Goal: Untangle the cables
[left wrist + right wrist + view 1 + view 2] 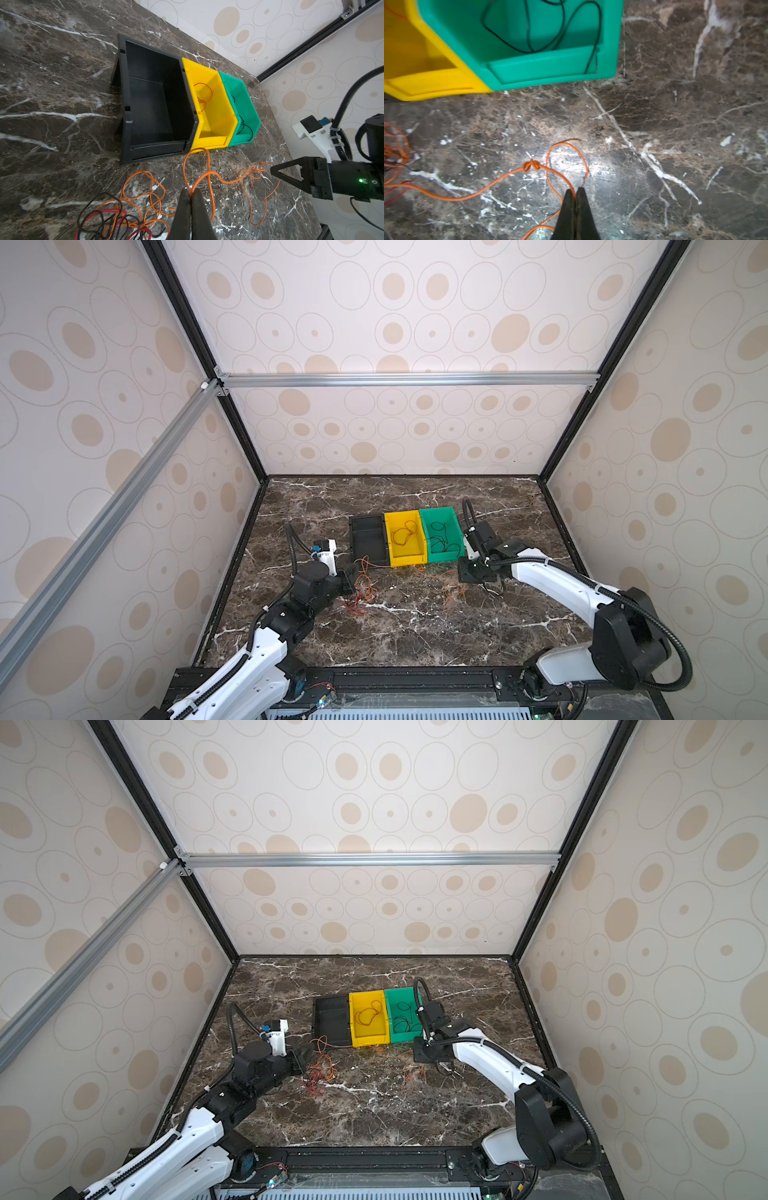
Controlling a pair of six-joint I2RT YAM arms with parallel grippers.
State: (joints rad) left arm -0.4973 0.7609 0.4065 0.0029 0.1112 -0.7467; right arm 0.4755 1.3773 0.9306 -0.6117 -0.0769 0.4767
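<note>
left fingers (184, 209) and right fingers (568, 209) are each clamping closed on the orange cable (456, 199), which is trailing across the bench (685, 104) before the green bin (550, 68). a knot (531, 165) is sitting near the right grip, so easing slack in, not hauling apart, is looking wisest.

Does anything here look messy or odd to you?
Yes. The orange cable has a tight little knot in it, on the table before the green bin. In front of the black bin, red, black and orange cables lie in a tangled heap.
</note>
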